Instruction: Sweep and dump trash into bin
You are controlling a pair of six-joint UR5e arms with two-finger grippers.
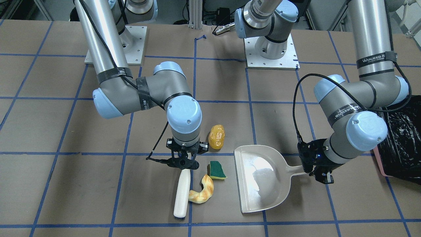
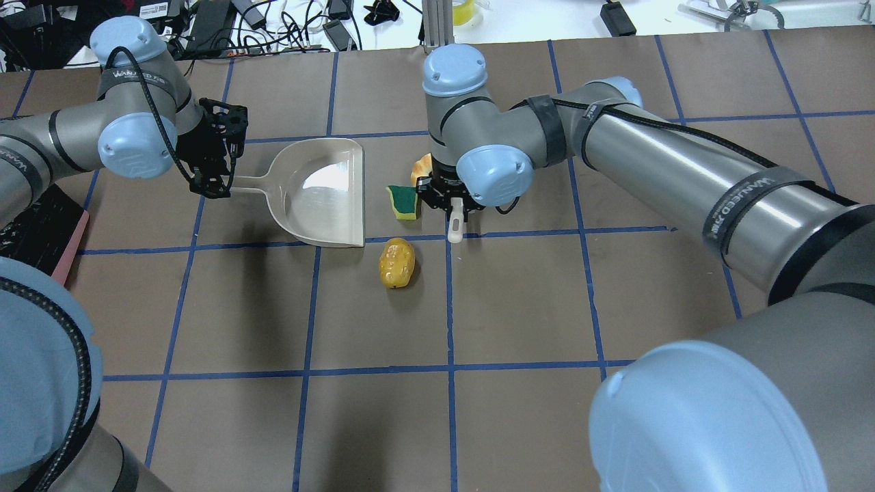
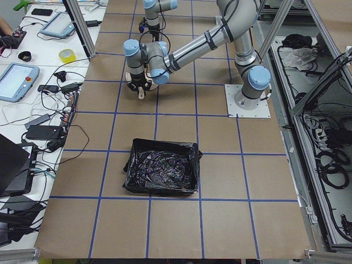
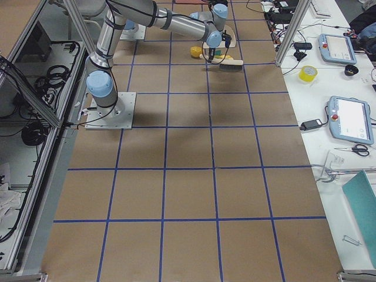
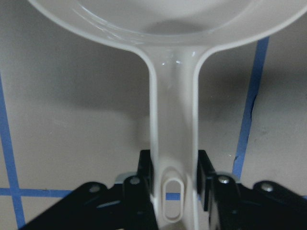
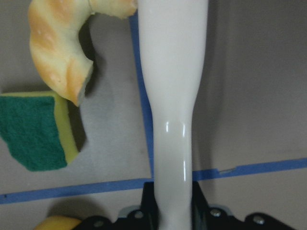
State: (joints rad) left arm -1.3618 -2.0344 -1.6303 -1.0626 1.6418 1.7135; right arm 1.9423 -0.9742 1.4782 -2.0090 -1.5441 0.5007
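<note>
My left gripper [image 1: 320,172] is shut on the handle of the beige dustpan [image 1: 260,177], which is held a little above the table; the handle sits between the fingers in the left wrist view [image 5: 175,187]. My right gripper [image 1: 185,161] is shut on the handle of the beige brush [image 1: 182,194], which lies low over the table. The croissant [image 1: 202,191] touches the brush on the dustpan's side. The green-and-yellow sponge [image 1: 217,169] lies between the brush and the dustpan. The yellow potato [image 1: 217,136] lies apart, nearer the robot. The bin [image 1: 401,141], black-lined and pink-sided, stands beyond the left arm.
Two metal arm base plates [image 1: 271,56] are bolted at the robot's side of the table. Blue tape lines grid the brown tabletop. A side bench with tablets and a tape roll [image 3: 67,55] runs along the table's far edge.
</note>
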